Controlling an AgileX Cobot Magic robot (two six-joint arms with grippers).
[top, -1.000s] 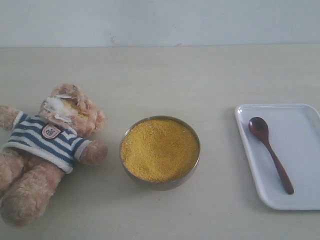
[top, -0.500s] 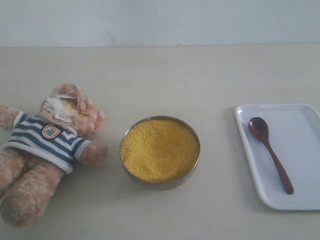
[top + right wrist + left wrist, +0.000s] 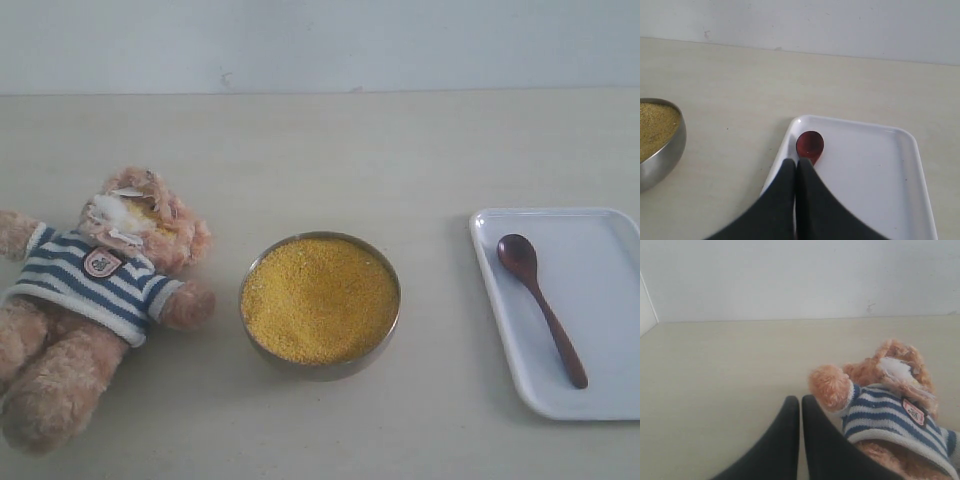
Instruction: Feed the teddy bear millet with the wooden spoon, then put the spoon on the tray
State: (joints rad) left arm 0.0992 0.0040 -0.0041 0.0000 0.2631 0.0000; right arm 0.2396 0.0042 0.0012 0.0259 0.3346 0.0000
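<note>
Both claws are clenched on nothing as you look in: the left gripper (image 3: 800,399) shows two dark fingers pressed tip to tip above bare table, and the right gripper (image 3: 795,161) is closed the same way, equally empty. At the centre sits the metal bowl (image 3: 325,368), round and shallow, filled almost to its rim with the millet (image 3: 320,298), a level golden-yellow bed. To the bowl's left in the exterior view, just beside it without touching, the teddy bear (image 3: 95,300) lies on its back on the pale table (image 3: 320,150). Its head is nearer the bowl than its legs, its striped shirt and chest badge face up, and one fluffy arm reaches toward the bowl. Your left wrist camera finds the closed left claw near the bear's other paw, on the side away from the bowl and apart from the plush. To the bowl's right, well apart from it, the tray (image 3: 600,300) lies flat. The wooden spoon (image 3: 540,300) rests inside it, in the half nearer the bowl, its handle slanting away from the bowl. Your right wrist camera shows the closed right claw with its tips in line with the near edge of the spoon's head; they are up in the air, clear of the tray
</note>
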